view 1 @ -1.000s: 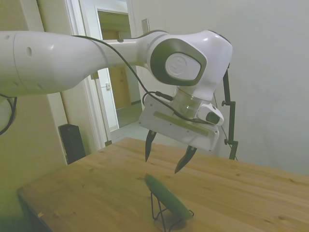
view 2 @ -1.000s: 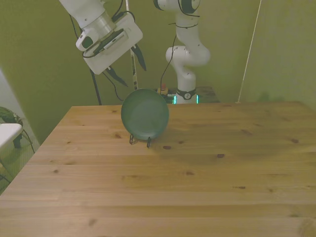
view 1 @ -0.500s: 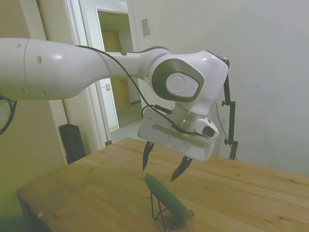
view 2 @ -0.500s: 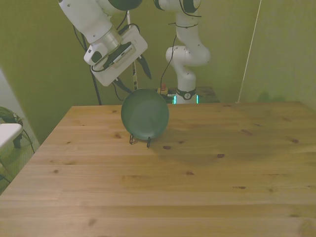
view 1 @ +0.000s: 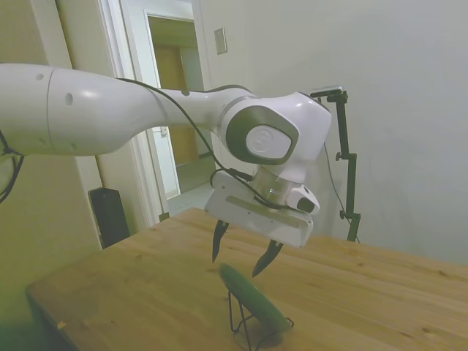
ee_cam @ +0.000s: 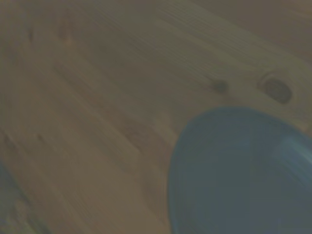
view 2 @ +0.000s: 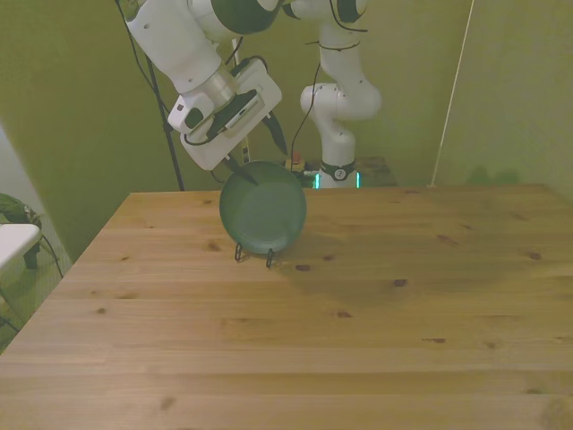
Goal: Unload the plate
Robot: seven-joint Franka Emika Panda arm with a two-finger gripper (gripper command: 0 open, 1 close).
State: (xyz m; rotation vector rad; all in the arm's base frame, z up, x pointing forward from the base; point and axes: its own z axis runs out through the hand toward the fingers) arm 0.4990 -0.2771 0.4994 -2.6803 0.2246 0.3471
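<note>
The dark green plate (view 2: pixel 263 207) stands on edge, leaning back in a thin black wire rack (view 2: pixel 253 253) on the wooden table (view 2: pixel 358 305). From the side the plate (view 1: pixel 252 296) shows edge-on above the rack (view 1: pixel 248 330). My gripper (view 1: pixel 239 254) hangs open just above the plate's top rim, its two dark fingers spread with nothing between them. In the front view the gripper (view 2: pixel 257 159) sits at the plate's upper edge, toward the front view's left. The wrist view shows the plate (ee_cam: pixel 243 170) blurred over table boards.
An open doorway (view 1: pixel 172 110) and a dark speaker-like box (view 1: pixel 110 216) lie beyond the table's far side in the side view. A white object (view 2: pixel 13 242) stands off the table at the front view's left edge.
The gripper has come down and moved toward the plate's top rim, staying open. The plate and rack have not moved.
</note>
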